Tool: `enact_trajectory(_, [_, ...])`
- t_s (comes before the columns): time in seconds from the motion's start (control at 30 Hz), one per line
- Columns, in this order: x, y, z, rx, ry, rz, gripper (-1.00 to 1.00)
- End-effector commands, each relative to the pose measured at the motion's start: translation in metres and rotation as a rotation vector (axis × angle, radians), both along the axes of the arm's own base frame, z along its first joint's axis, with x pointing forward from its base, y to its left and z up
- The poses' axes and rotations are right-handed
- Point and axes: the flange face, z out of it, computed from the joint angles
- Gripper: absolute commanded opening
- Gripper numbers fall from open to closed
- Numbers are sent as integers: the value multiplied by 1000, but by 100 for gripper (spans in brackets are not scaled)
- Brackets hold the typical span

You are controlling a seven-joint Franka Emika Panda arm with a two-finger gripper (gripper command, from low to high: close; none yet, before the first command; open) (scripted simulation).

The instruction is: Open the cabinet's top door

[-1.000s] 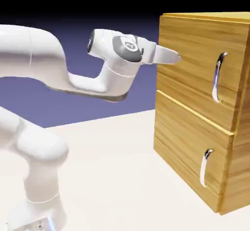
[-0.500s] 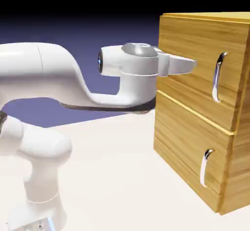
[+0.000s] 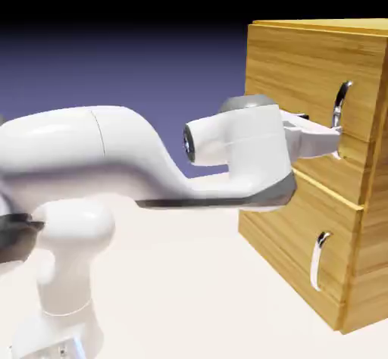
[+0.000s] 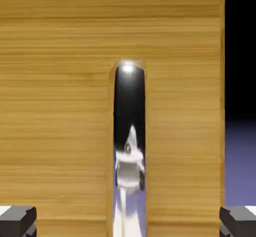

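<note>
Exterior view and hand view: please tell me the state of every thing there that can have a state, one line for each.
Light wood-grain cabinet: upright on the table, both panels shut.
Top door: shut, flush with the front.
Long curved silver handle: not gripped, centred between the finger tips.
Lower panel: shut, its short silver handle untouched.
White arm's two-finger gripper: open, level, at the long handle, holding nothing.

Boxy light-wood-grain cabinet (image 3: pixel 303 70): right side cut off by exterior view's edge. Long curved silver handle (image 3: pixel 339 107): lower part hidden behind white gripper (image 3: pixel 333 139); in hand view, bottom end cut off.
</note>
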Motion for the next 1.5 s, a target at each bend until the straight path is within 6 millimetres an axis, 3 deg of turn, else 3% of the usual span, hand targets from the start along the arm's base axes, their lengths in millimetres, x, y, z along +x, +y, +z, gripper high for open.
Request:
enact_trajectory(0.0, [10,0,0,0,0,0,100])
enact_trajectory(0.07, [30,2,0,-2,0,-1,100])
enact_trajectory(0.1, [30,2,0,-2,0,-1,-100])
enact_trajectory(0.77, [-88,56,0,-3,0,-288,-100])
enact_trajectory(1.1, [-153,108,0,-2,0,-471,-100])
enact_trajectory(1.47, [-198,157,0,-2,0,-620,-100])
